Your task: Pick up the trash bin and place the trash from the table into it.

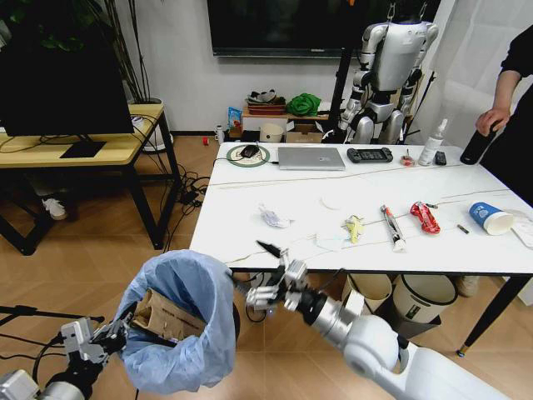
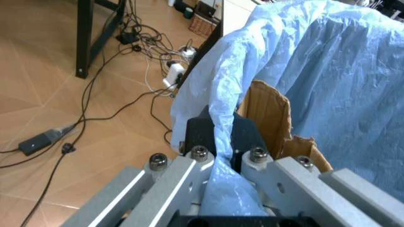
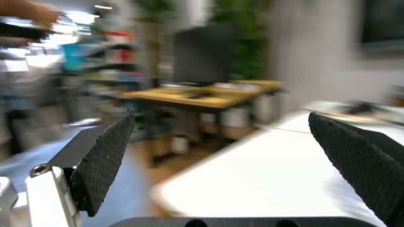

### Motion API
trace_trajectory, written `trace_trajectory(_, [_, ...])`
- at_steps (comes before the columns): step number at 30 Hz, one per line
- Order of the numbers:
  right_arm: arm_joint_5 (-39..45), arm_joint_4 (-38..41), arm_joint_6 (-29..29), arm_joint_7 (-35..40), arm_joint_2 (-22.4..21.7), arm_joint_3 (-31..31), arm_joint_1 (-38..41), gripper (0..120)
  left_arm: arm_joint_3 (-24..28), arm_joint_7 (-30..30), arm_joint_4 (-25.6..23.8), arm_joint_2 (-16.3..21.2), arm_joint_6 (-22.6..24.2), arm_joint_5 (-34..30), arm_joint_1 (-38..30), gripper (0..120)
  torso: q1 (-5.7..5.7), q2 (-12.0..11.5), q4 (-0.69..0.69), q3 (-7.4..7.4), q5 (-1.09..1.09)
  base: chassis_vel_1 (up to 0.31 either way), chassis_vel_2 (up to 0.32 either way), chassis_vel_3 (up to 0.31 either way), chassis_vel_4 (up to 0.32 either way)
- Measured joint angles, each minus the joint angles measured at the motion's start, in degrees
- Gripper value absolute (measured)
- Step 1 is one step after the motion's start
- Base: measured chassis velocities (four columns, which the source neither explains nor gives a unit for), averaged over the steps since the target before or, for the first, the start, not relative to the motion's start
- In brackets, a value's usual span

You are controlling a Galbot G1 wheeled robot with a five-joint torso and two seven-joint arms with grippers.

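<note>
Jaws apart, the right gripper [image 1: 271,271] hovers at the table [image 1: 250,229] edge, empty; the left gripper [image 2: 218,137] is clamped on the bin [image 1: 179,321] rim, bin held low beside the table. Trash [image 1: 273,218] lies ahead — reach the nearest wrapper first, keeping the bin steady.

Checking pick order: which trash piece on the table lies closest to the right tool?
The crumpled white wrapper, lying alone toward the table's left end, just beyond the right tool; the other pieces lie farther right.

The trash bin [image 1: 185,321] sits left of and below the table [image 1: 250,212].
</note>
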Motion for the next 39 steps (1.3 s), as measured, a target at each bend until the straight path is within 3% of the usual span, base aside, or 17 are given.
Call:
trace_trajectory(7, [-3.2,-7.9,-5.4,6.8,2.7,7.8,0.9,100,0.4,1.1,0.0,0.0,-0.6,1.1,-0.3,0,0.0,0.0,-0.02,0.0,0.01,0.0,0.0,0.0,0.0])
trace_trajectory(16, [-8.1,-18.3,-14.8,6.9,7.4,3.8,11.1,100,0.7,1.6,-0.1,-0.4,-0.9,2.0,0.1,0,0.01,0.0,0.0,0.01,0.0,0.0,0.0,0.0,0.0])
trace_trajectory(21, [-7.7,-24.9,-20.0,4.4,12.3,0.1,18.9,100,0.6,1.6,-0.3,-1.0,-0.9,2.3,-0.2,0,0.01,0.0,0.0,0.01,-0.01,0.0,0.0,0.0,0.0])
trace_trajectory(26, [-6.1,-28.2,-21.2,3.6,16.1,-3.0,21.8,100,0.5,1.5,-0.7,-1.7,-1.0,2.4,-0.3,0,0.01,0.0,0.02,0.01,-0.01,0.0,0.0,0.0,0.0])
trace_trajectory(36, [-8.0,-31.6,-19.8,2.5,19.3,-6.2,23.0,100,0.2,1.3,-1.2,-2.5,-1.0,2.6,-0.2,0,0.0,0.0,-0.01,0.0,0.0,0.0,0.0,0.0,0.0])
trace_trajectory(39, [-9.3,-33.8,-19.4,2.5,20.8,-6.2,24.1,91,-0.1,1.3,-1.2,-2.4,-1.0,2.6,-0.1,0,0.01,0.0,0.01,0.0,0.0,0.0,0.0,0.0,0.0])
